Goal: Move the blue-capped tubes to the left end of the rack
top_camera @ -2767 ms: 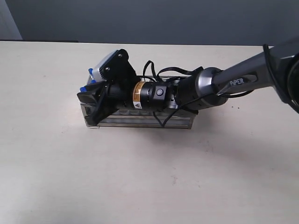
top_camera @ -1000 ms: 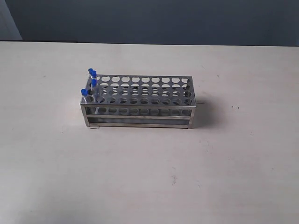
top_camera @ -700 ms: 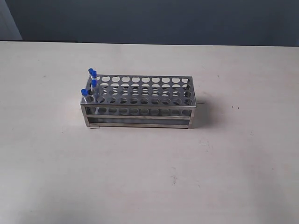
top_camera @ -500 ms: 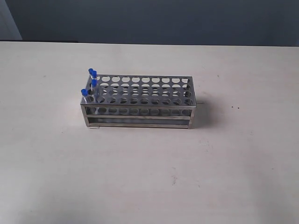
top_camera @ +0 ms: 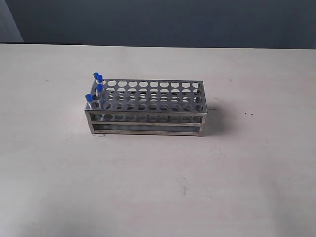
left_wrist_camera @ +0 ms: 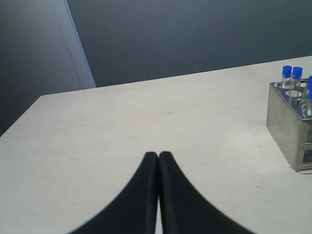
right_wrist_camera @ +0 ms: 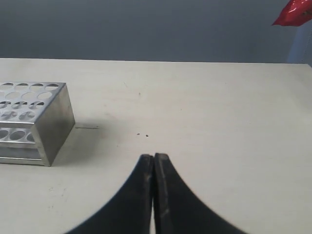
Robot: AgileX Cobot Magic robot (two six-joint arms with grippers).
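**Pale tabletop, four tubes parked at the rack's left end**

Nearest, over bare table (left_wrist_camera: 97, 146): left gripper (left_wrist_camera: 158, 155) with its tips pressed together, clamped on nothing. Right gripper (right_wrist_camera: 154, 157) likewise pinched tight and empty. Neither seen in the exterior view, so both well apart from the work.

Further out, mid-table: rack (top_camera: 148, 106) standing square, long side toward the exterior camera. Blue-capped tubes (top_camera: 99, 88), four of them, upright in the holes at the far left end, caps poking above the top plate. Every other hole empty. By that layout, task apparently finished, nothing left to carry.

Beyond: dark wall (top_camera: 158, 22). Red scrap (right_wrist_camera: 295, 13) at the edge of the right wrist view, too cropped to name.

Little left to spoil. Trouble only from a fresh reach:
- Risk of clipping the tall caps on a low sweep over the left end.
- Risk of tilting a thin tube in its roomy hole.
- Risk of shoving the rack along the smooth top.

Cannot tell whether each tube is seated right down, lower ends hidden behind the frame.

Against the picture from nearly three seconds back: right arm then stretched across the rack, claw over the left end, now gone from that view. Rack and tubes in the same place throughout the last second.
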